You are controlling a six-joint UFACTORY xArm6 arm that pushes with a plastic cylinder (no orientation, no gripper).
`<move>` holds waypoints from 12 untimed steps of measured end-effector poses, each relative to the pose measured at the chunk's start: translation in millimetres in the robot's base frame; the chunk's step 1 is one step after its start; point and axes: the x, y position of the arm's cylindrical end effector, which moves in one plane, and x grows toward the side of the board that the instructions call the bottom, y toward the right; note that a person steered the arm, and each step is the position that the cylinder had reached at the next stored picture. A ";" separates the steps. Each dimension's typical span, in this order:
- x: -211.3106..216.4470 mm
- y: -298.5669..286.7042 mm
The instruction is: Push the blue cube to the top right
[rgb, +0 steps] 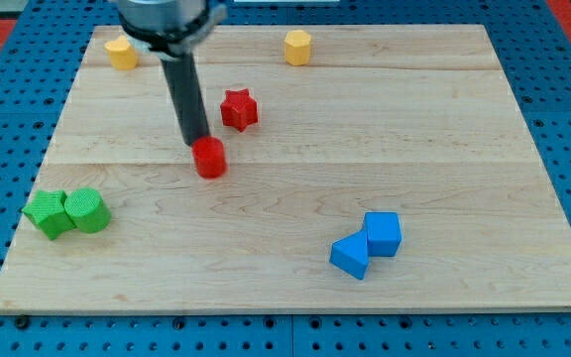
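Note:
The blue cube [384, 233] lies on the wooden board [295, 288] at the lower right, touching a second blue block [350, 256] of wedge-like shape at its lower left. My tip [196, 142] is at the upper left of the board's middle, touching the top edge of a red cylinder [209, 158]. The tip is far to the upper left of the blue cube.
A red star block [238, 109] lies just right of the rod. Two yellow blocks sit near the view's top, one at the left [121, 54] and one at the centre [297, 47]. A green star [48, 213] and a green cylinder [86, 210] sit at the lower left.

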 end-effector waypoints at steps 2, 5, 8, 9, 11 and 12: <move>82.3 136.2; 146.0 210.6; 43.7 278.3; 3.6 278.1; -20.7 163.4; -34.9 192.2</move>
